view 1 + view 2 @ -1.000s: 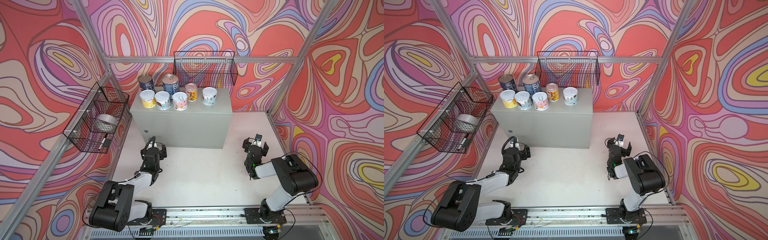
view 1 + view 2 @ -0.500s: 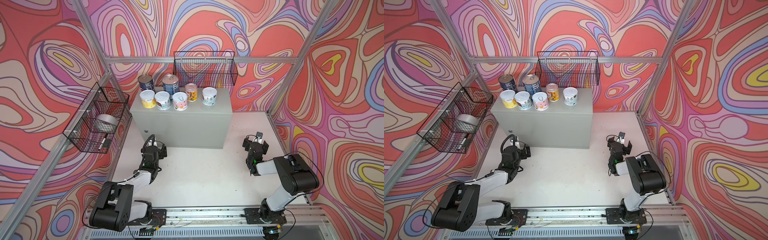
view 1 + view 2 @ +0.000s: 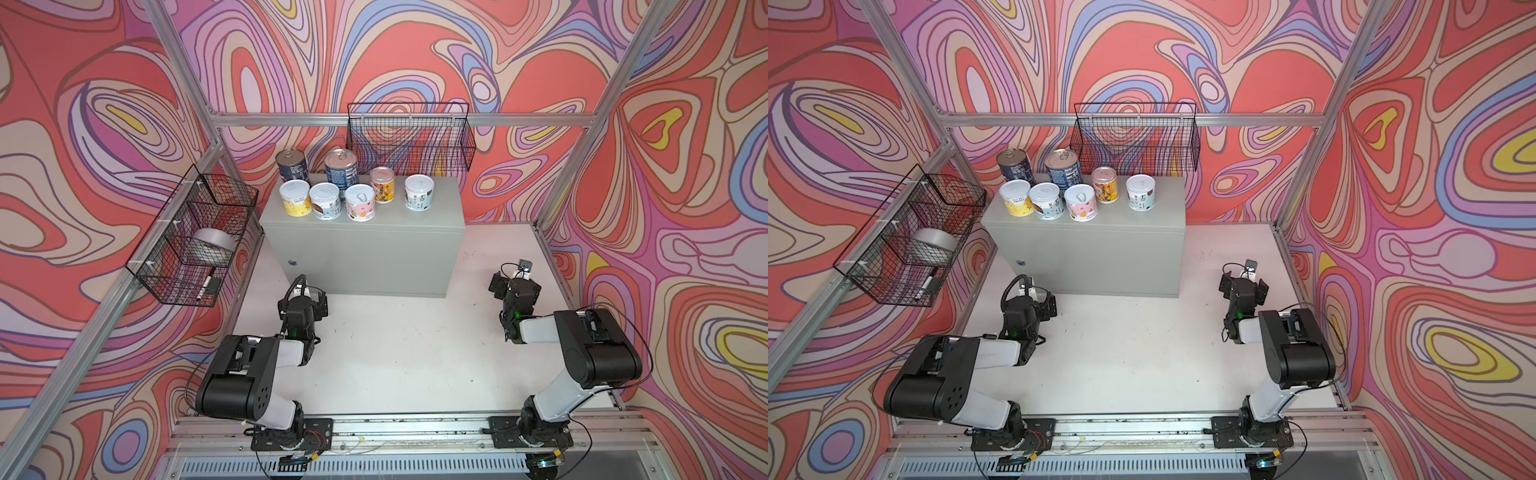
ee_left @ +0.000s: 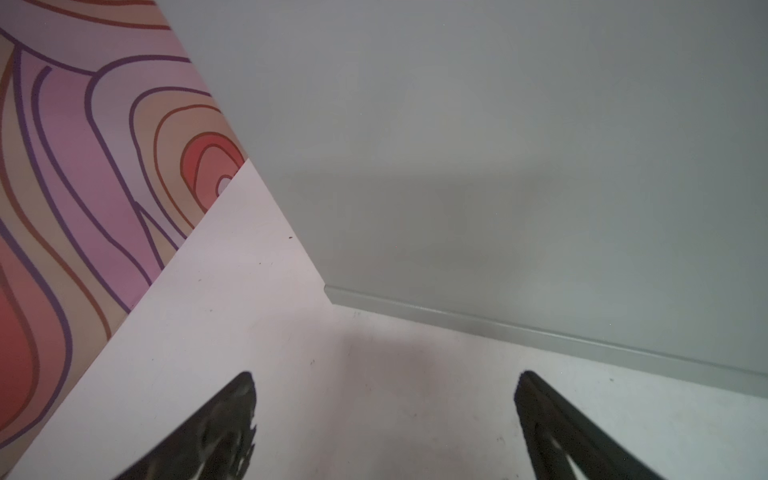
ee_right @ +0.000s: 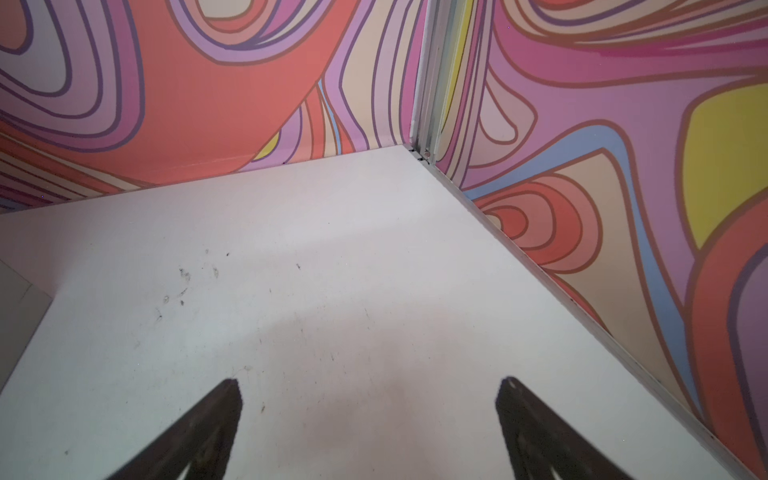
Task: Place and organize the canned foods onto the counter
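- The white bench [image 3: 407, 345] fills the floor of the cell between the swirl-patterned walls and bears everything else
- The grey bench [image 3: 361, 253] is a plain light-grey metal box with a small round lock [image 3: 292, 262] low on its front; it stands at the back of the white bench, left of the middle, with its long axis running left to right and its flat top up
- A back wire basket [image 3: 409, 141] hangs on the rear rail just behind the grey bench's right half; a side wire basket [image 3: 166, 266] hangs on the left rail and holds a grey tape roll [image 3: 212, 247]
- The left pincer [image 4: 384, 382] is spread wide with nothing between its fingers, low over the white bench and facing the grey bench's front near its left corner
- The right pincer [image 5: 368, 386] is likewise spread and empty, near the white bench's right edge, facing the back right corner
- The left tall tin [image 3: 293, 166] and right tall tin [image 3: 341, 168] have dark-blue labels and silver tops; they stand upright, long axis vertical, side by side at the back left of the grey bench's top
- Five shorter tins stand upright in front, tops up: the yellow tin [image 3: 295, 198], pale-and-brown tin [image 3: 325, 201] and pink tin [image 3: 360, 203] in a tight row, the orange tin [image 3: 382, 185] just behind the pink one, the pale teal tin [image 3: 419, 192] alone farthest right
- All seven are higher than both pincers and well apart from them: beyond the left one, far to the left of the right one
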{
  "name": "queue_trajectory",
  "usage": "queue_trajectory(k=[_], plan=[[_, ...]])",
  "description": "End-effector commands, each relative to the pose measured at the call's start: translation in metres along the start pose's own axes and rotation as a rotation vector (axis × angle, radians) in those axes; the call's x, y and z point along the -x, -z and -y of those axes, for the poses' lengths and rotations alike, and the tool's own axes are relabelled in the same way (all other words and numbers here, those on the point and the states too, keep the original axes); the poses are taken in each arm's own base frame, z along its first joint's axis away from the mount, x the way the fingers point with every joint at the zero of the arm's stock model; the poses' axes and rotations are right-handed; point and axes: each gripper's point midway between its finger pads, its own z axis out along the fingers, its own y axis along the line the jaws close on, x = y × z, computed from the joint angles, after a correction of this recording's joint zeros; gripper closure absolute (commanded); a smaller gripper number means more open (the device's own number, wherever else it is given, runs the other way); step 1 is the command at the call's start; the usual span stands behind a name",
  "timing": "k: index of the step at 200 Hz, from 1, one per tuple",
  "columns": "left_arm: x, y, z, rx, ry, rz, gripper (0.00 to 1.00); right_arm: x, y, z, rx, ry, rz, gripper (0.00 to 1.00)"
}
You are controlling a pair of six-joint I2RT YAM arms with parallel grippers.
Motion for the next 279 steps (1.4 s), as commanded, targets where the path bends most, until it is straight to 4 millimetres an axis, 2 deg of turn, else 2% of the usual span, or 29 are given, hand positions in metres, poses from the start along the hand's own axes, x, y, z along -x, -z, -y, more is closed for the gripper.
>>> queue_trajectory(k=[1,38,61,164,199,279], plan=[[0.015,-0.004,0.005,-0.035,0.019,0.038,0.00,-0.004,0.001,-0.026,0.150,0.012,-0.018,0.01],[0.015,-0.006,0.004,-0.031,0.021,0.042,0.00,-0.008,0.006,-0.031,0.182,0.036,0.034,0.02],[0.015,-0.005,0.003,-0.027,0.022,0.048,0.00,-0.013,0.005,-0.034,0.199,0.036,0.003,0.02],[0.016,-0.005,0.005,-0.029,0.016,0.060,0.00,-0.008,0.014,-0.028,0.179,0.029,0.060,0.02],[0.016,-0.005,0.004,-0.028,0.016,0.059,0.00,-0.010,0.007,-0.030,0.174,0.038,0.023,0.02],[0.016,-0.005,0.005,-0.033,0.011,0.058,0.00,-0.011,0.007,-0.032,0.182,0.036,0.022,0.02]])
